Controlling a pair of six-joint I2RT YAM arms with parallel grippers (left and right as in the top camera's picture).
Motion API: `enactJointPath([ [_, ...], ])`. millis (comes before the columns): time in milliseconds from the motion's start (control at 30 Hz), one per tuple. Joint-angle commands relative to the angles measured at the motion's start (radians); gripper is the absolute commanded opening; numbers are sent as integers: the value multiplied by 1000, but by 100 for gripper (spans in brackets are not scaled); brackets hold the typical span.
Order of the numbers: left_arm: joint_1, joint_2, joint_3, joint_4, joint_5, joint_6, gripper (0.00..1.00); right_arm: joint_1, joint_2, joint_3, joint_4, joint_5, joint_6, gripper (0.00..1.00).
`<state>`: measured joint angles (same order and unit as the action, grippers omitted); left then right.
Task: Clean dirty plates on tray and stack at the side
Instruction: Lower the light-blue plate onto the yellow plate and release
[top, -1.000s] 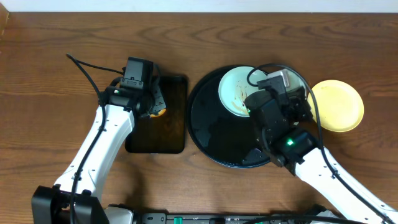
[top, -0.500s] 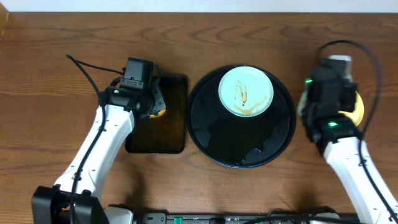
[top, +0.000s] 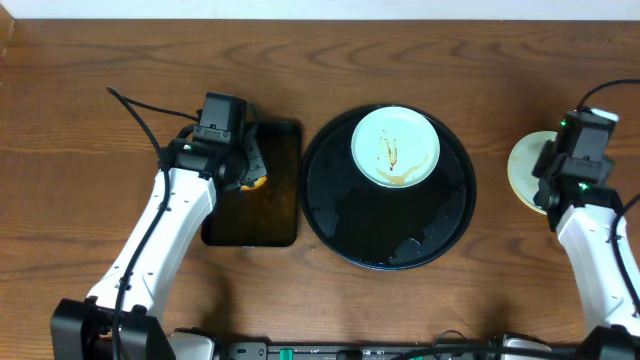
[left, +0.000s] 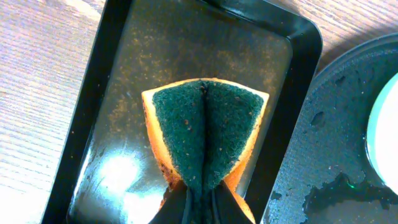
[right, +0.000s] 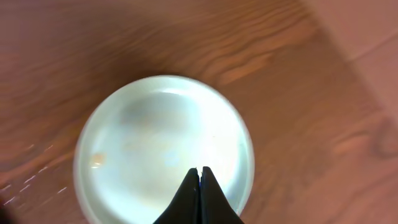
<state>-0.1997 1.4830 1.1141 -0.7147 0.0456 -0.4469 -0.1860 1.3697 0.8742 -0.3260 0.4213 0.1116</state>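
Note:
A mint-blue plate (top: 395, 147) with brown smears lies at the back of the round black tray (top: 370, 225). A pale plate (top: 526, 168) sits on the table to the right of the tray; in the right wrist view this plate (right: 155, 143) looks whitish and clean. My right gripper (right: 200, 171) is shut and empty over that plate's inside, and it also shows in the overhead view (top: 556, 178). My left gripper (left: 199, 193) is shut on a folded orange sponge with a green face (left: 205, 134), held over the rectangular tray. A third plate is not visible.
The smaller rectangular black tray (top: 250, 215) lies left of the round tray, wet and speckled in the left wrist view (left: 124, 81). The round tray's wet edge shows there too (left: 336, 143). A black cable (top: 135, 110) runs over the table at the left.
My right arm has swung from over the round tray out to the right side plate. That plate looked yellow before and looks pale now. The left arm has not moved.

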Motion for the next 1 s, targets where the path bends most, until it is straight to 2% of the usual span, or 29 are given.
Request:
enactJointPath([
  [0, 5, 0, -2, -4, -12, 8, 8, -9, -2, 3, -8, -242, 30, 1],
  [33, 5, 0, -2, -7, -13, 9, 8, -9, -2, 3, -12, -398, 30, 2],
  [100, 5, 0, -2, -11, -13, 9, 8, -9, -2, 3, -20, -590, 31, 6],
  [167, 5, 0, -3, -13, -13, 9, 8, -3, -2, 3, -25, -818, 31, 17],
  [267, 5, 0, -3, -14, -13, 9, 8, 15, -2, 3, -26, -990, 31, 35],
  [300, 5, 0, -3, -14, -13, 9, 8, 21, -2, 3, -26, -1020, 31, 46],
  [333, 5, 0, -3, -14, -13, 9, 8, 32, -2, 3, -26, -1052, 35, 63],
  [367, 5, 0, -3, -14, -13, 9, 7, 38, -2, 3, -26, -1062, 39, 74],
  [433, 5, 0, -3, -14, -13, 9, 8, 50, -2, 3, -17, -1083, 72, 89],
  [467, 5, 0, -4, -14, -13, 9, 8, 55, -2, 3, -7, -1094, 76, 91],
  [500, 5, 0, -4, -14, -13, 9, 8, 58, -2, 3, 13, -1104, 85, 86],
  [533, 5, 0, -4, -14, -13, 9, 8, 60, -2, 3, 23, -1103, 108, 76],
  [600, 5, 0, -4, -14, -13, 9, 8, 63, -2, 35, -5, -1057, 140, 67],
  [800, 5, 0, -4, -13, -13, 10, 8, 153, 14, 237, -258, -781, 47, 64],
  [867, 5, 2, -4, -6, -13, 48, 8, 197, 34, 311, -338, -679, 28, 65],
  [967, 5, 7, -4, 1, -13, 130, 8, 237, 64, 358, -377, -652, 18, 66],
])
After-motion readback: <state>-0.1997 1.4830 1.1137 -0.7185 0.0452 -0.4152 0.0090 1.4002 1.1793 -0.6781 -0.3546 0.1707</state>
